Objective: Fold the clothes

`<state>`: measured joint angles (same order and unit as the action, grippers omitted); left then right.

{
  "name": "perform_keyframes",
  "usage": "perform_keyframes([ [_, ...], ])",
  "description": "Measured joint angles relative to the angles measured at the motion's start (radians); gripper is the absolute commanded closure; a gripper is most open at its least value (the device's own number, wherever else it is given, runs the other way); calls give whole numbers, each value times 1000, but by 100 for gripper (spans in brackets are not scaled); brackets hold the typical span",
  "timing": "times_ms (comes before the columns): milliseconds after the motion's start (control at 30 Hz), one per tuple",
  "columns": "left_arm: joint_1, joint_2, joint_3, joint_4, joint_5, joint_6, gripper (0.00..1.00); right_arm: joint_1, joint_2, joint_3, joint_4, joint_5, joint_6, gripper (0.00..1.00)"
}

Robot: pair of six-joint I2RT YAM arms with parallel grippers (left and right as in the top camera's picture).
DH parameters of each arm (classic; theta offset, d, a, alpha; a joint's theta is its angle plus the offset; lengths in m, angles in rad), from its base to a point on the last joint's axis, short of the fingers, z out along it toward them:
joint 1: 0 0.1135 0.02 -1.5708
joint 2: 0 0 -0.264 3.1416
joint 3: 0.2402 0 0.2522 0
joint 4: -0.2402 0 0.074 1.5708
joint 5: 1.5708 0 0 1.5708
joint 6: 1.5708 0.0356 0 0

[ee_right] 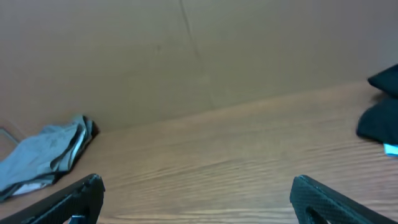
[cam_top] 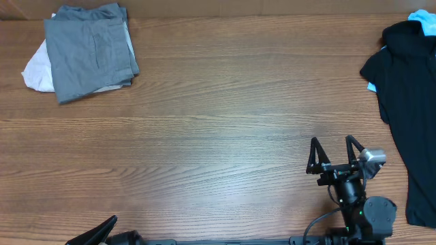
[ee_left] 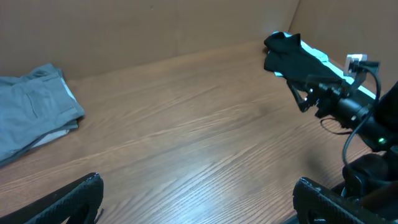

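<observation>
The grey shorts (cam_top: 88,51) lie in the far left corner of the wooden table (cam_top: 225,129). They look folded into a neat, flat square. One edge of them rests on a white cloth (cam_top: 35,71) that peeks out on the left side. Nothing is touching the shorts, and both claws are well apart from them. The right claw (cam_top: 332,141) hovers near the front of the table, on the right side. Its two black fingers are spread apart with nothing between them, only bare wood below. The left claw (ee_left: 199,183) is high up at the front left, and from above only a small bit of it shows. Its own camera shows its two fingers spread wide, one at each bottom corner, and they hold nothing. A black shirt (cam_top: 409,102) lies spread out along the right edge of the table, near the right claw but not touching it. A light blue thing (cam_top: 424,24) pokes out by the top of the shirt. A plain brown wall (ee_right: 186,56) stands behind the table.
</observation>
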<state>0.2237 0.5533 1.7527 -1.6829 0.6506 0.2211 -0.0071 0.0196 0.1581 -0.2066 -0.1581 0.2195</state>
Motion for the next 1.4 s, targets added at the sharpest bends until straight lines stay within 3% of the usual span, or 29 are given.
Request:
perform_keyframes([
  [367,0,0,0,0,0,0,0,-72,-5,-127,175,-26,-8,0],
  [1400,0,0,0,0,0,0,0,-72,-5,-140,134,-20,-10,0],
])
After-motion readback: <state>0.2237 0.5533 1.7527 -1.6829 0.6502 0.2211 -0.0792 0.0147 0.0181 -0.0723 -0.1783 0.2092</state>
